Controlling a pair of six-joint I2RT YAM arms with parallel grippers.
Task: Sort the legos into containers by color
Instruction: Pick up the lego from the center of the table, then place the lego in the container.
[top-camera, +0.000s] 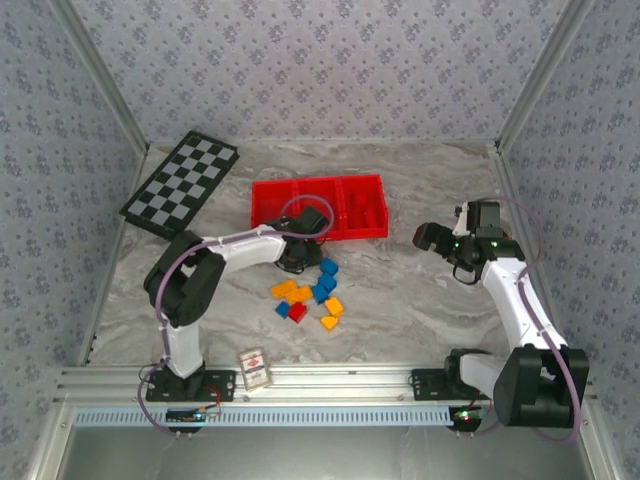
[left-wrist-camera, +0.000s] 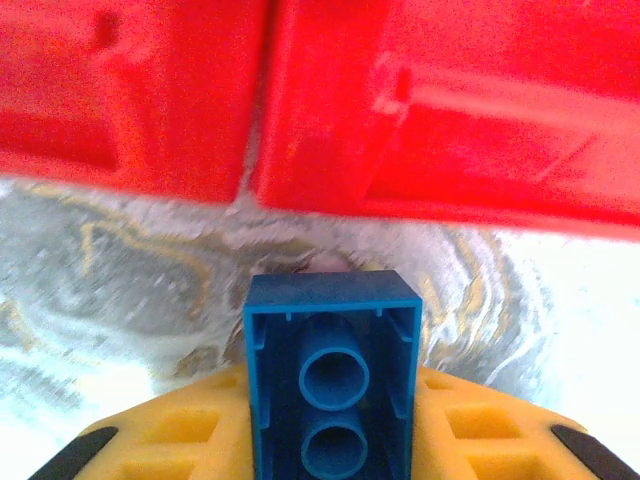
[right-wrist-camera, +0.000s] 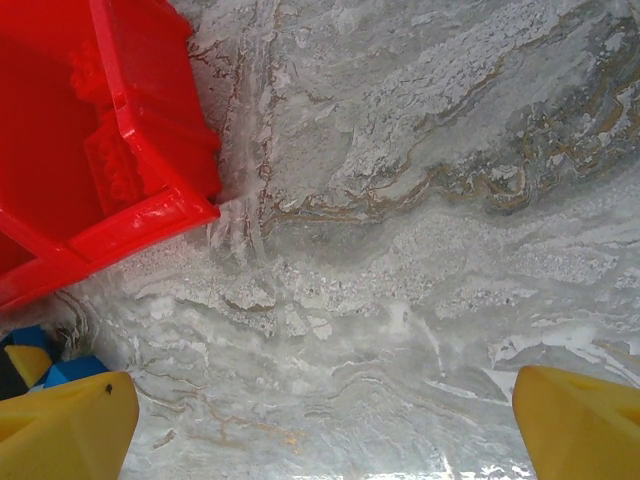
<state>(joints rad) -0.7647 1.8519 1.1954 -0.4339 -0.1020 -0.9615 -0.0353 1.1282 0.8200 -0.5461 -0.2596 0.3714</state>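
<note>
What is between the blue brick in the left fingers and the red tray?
Bare marble table; the left wrist view shows nothing else between the blue brick and the red tray.

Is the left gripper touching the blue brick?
Touching. The left wrist view shows the blue brick pinched between the left gripper's shut yellow fingers.

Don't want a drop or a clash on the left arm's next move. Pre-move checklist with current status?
1. Grip: left gripper shut on blue lego: ok.
2. Seating: blue lego centred in the grip, hollow underside facing the wrist camera: ok.
3. Height: blue lego high enough to pass the red tray wall: cannot tell.
4. Other arm: right gripper open over bare table, beside the tray corner: ok.
5. Target: which compartment takes blue: cannot tell.
</note>
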